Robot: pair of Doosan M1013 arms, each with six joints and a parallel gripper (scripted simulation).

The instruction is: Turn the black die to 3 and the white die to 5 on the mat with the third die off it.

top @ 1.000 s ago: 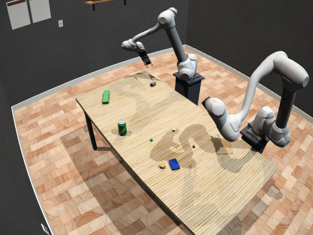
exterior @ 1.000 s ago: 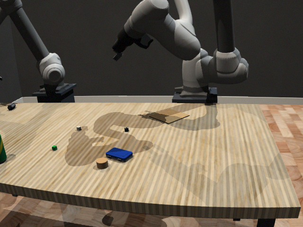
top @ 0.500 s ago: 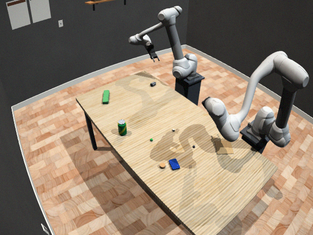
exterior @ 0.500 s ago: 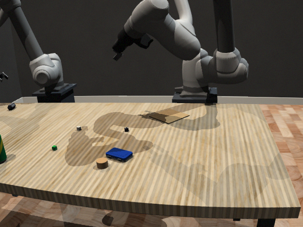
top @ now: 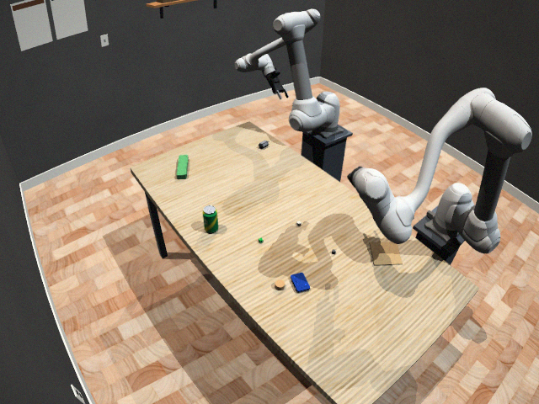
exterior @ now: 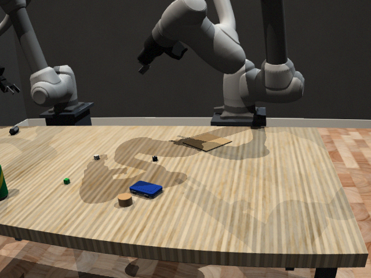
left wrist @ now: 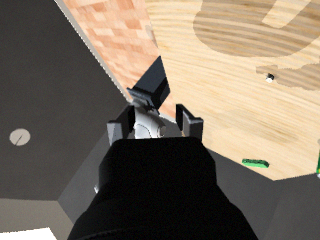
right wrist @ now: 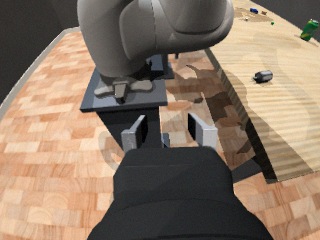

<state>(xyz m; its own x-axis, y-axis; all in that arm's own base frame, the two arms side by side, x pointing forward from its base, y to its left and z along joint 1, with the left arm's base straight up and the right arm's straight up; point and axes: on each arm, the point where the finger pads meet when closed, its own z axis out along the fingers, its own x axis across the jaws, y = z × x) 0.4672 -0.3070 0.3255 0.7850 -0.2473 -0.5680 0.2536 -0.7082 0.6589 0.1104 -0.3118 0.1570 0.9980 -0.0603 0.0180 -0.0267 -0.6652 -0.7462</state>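
Well, we have all three dice off the mat (top: 387,256) (exterior: 214,140): the black die (top: 333,252) (exterior: 154,158) nearest it, the white die (top: 298,224) (exterior: 96,157) (left wrist: 270,77) (right wrist: 245,19) farther out, and the green die (top: 260,240) (exterior: 66,180) (right wrist: 272,23) farthest. The left gripper (top: 354,173) (exterior: 144,68) (left wrist: 155,112) stands wide with nothing between its fingers, raised above mat level; the right gripper (top: 283,95) (exterior: 13,90) (right wrist: 167,122) is also wide and unloaded, well apart from the mat.

We judge the step in hand to be the approach to a first die, probably the black one with the left gripper. We'd read its faces up close, come down slowly with the fingers parallel to two side faces, centre it, then grip gently; a corner grip could spin it. We'd roll it by quarter turns and release only once it sits flat within the mat's edges.

As cubes, the dice have no long axis. We cannot tell which numbers face up, nor exactly how their sides are turned.

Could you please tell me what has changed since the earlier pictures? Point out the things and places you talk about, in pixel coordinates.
The right gripper (top: 283,96) (exterior: 13,89) (right wrist: 167,122) has swung toward its own arm's base, away from the wall shelf's side. Nothing was gripped or released. The left arm, dice and mat stayed put.
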